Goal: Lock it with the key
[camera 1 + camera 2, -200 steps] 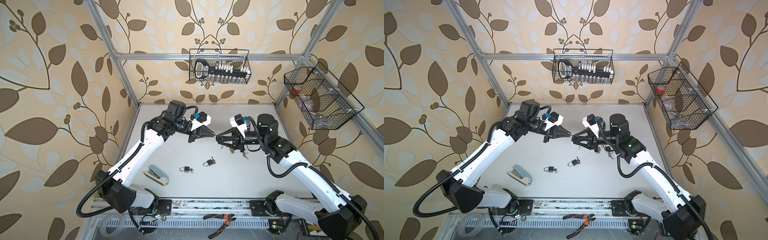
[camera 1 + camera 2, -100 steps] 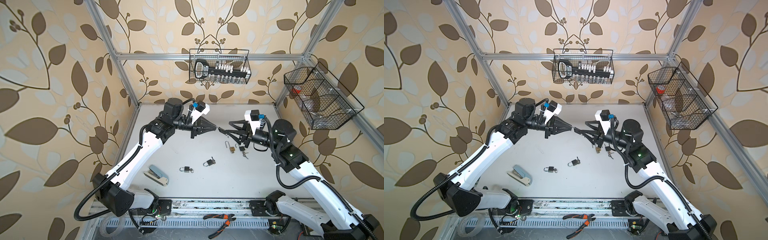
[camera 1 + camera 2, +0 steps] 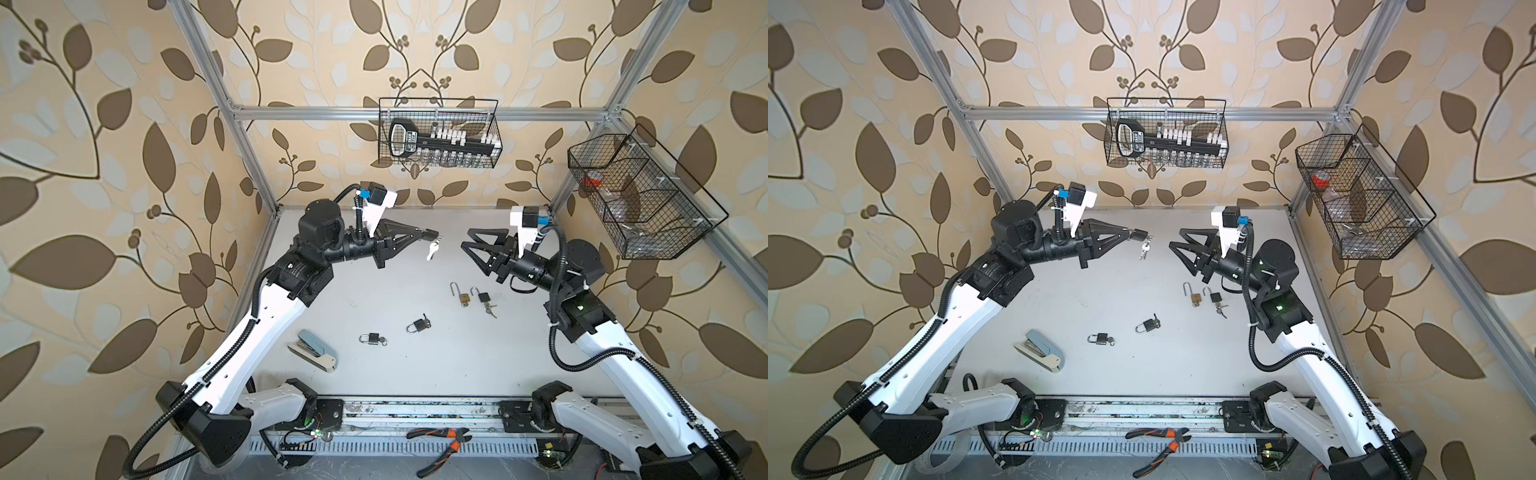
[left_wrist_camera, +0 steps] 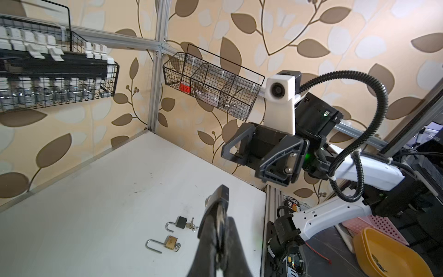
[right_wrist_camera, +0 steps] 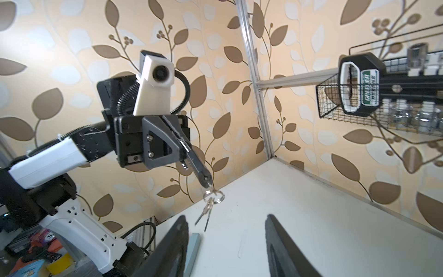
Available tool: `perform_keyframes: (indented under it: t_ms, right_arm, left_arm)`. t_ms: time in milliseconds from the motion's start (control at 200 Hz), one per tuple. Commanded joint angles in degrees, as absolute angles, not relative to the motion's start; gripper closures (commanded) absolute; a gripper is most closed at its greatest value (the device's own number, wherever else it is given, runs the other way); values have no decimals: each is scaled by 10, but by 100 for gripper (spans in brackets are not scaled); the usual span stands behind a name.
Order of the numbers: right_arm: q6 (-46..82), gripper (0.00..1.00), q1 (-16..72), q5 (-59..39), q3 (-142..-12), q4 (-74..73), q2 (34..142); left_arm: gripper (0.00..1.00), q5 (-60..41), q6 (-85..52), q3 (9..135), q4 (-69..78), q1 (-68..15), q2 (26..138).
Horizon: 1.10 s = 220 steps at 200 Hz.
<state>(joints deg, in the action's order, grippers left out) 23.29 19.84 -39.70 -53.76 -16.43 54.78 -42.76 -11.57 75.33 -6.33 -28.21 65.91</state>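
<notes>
My left gripper (image 3: 424,234) is shut on a small black padlock (image 3: 431,234), held up above the table at the back middle. A ring of silver keys (image 3: 432,250) dangles from the padlock's outer end. The right wrist view shows the padlock (image 5: 200,171) sticking out past the shut fingers, with the key ring (image 5: 213,193) hanging below. Both top views show the left gripper (image 3: 1133,235) and the keys (image 3: 1144,250). My right gripper (image 3: 466,238) is open and empty, facing the padlock from the right with a gap between them. Its fingers (image 5: 275,239) stand wide apart.
On the table (image 3: 374,291) lie a brass padlock with a long open shackle (image 3: 463,297), a black padlock with keys (image 3: 483,297) and two more black padlocks (image 3: 417,325) (image 3: 372,338). A grey stapler (image 3: 316,351) lies front left. Wire baskets (image 3: 440,133) (image 3: 640,199) hang on the walls.
The two grippers met at the middle a second ago. My right gripper has opened and pulled back to the right. The left has lifted back slightly with the padlock and keys.
</notes>
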Motion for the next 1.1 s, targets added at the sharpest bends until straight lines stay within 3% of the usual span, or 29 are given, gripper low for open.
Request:
perform_keyframes:
  t_ms: [0, 160, 400, 945, 1095]
  right_arm:
    - [255, 47, 197, -451, -531, -238, 551]
    - [280, 47, 198, -472, -550, -288, 583]
    - [282, 47, 217, -483, -571, -339, 606]
    - [233, 45, 262, -525, -626, -304, 652]
    - [234, 52, 268, -524, -623, -301, 649]
  left_arm:
    - [100, -412, -159, 758, 23, -287, 639]
    - [100, -482, -197, 796, 27, -287, 676]
    - [100, -442, -254, 741, 112, -287, 659]
    - [100, -561, -297, 731, 182, -288, 681]
    - [100, -561, -291, 727, 182, -288, 673]
